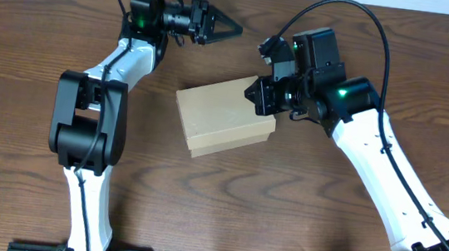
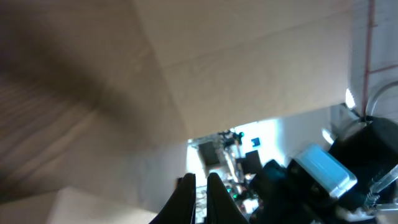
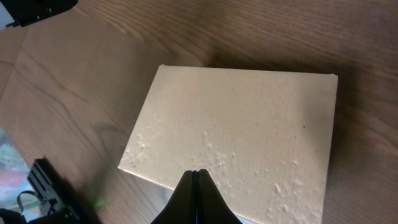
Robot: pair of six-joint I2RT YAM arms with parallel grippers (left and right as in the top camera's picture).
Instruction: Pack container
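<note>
The container (image 1: 225, 117) is a plain tan cardboard box lying in the middle of the wooden table with its lid closed. It fills the middle of the right wrist view (image 3: 242, 124), where the lid looks slightly dimpled. My right gripper (image 1: 254, 95) is shut and empty, with its tips (image 3: 198, 174) over the lid near the box's far right corner. I cannot tell whether it touches the lid. My left gripper (image 1: 236, 31) is shut and empty, held near the table's far edge, pointing right, well clear of the box. Its fingertips (image 2: 200, 182) show in the blurred left wrist view.
The brown wooden table (image 1: 26, 105) carries only the box. The right arm's black and blue wrist (image 2: 323, 174) shows in the left wrist view. The left gripper's dark tip (image 3: 31, 9) shows at the top left of the right wrist view.
</note>
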